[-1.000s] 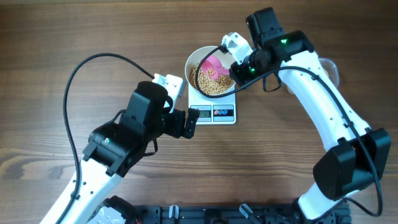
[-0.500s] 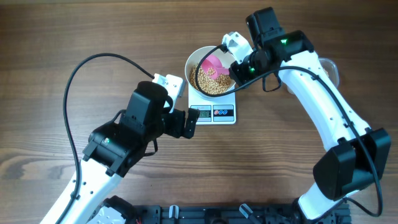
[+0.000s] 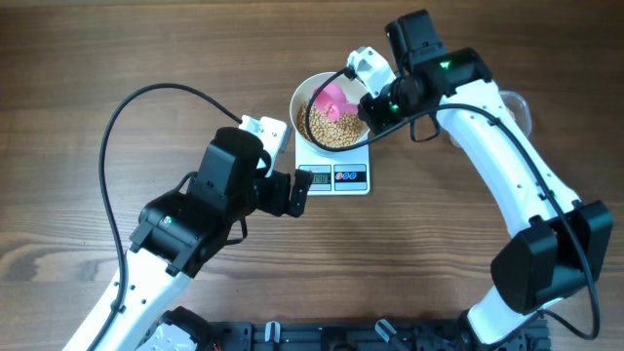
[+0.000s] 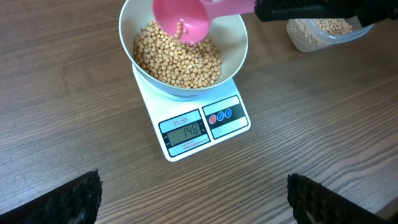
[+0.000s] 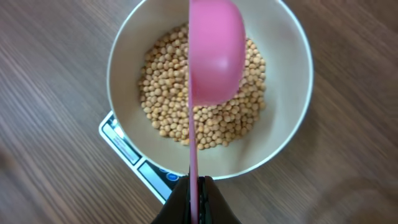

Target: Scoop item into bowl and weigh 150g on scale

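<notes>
The right gripper (image 5: 196,186) had its fingers pressed tight on the thin handle of a pink scoop (image 5: 214,53). Just ahead of the fingers the scoop's cup hung tilted over the soybeans (image 5: 168,106), clear of them, with a few beans inside. The beans lay heaped in the white bowl (image 5: 283,56) directly under the scoop. The bowl sat on the kitchen scale (image 4: 186,124), whose display (image 4: 185,131) read 148.

With so little left to add, one sharp tip could likely overshoot the target. A scoop resting on the rim would probably falsify the reading, and stray beans might bounce out.

The left gripper (image 4: 196,199) hovered spread wide and empty, with the scale in front of it. A clear tub (image 4: 323,31) of beans stood to the right of the bowl on the brown wood-grain table (image 3: 97,58). No room showed past it.
</notes>
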You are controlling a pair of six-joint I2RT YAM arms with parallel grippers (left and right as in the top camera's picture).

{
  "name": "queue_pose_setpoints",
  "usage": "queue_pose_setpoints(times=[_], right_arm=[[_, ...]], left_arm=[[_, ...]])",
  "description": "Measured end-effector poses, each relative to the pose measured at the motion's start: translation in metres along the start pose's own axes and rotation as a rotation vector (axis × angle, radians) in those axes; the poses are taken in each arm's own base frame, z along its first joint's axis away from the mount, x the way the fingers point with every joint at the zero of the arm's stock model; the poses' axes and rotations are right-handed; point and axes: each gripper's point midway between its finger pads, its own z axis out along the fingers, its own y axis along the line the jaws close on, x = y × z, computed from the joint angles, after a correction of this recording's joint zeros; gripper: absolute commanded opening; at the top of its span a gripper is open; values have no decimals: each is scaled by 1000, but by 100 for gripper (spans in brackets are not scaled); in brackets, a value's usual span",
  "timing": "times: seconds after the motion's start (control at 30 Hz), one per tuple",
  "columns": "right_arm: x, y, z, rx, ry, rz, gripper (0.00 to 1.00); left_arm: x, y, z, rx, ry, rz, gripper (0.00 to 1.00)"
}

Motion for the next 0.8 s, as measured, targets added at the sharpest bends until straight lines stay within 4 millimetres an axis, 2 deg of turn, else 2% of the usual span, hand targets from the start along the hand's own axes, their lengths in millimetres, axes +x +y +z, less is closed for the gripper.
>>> queue_pose_setpoints(times=[0.43, 0.63, 0.8], right_arm=[[6, 6, 0, -29, 21, 36, 4], [3, 21, -2, -119, 0, 55, 4], [3, 13, -5, -132, -14, 83, 4]], left_arm=[[0, 0, 0, 0, 0, 0, 100], [0, 0, 0, 0, 0, 0, 100], [0, 0, 0, 0, 0, 0, 100]])
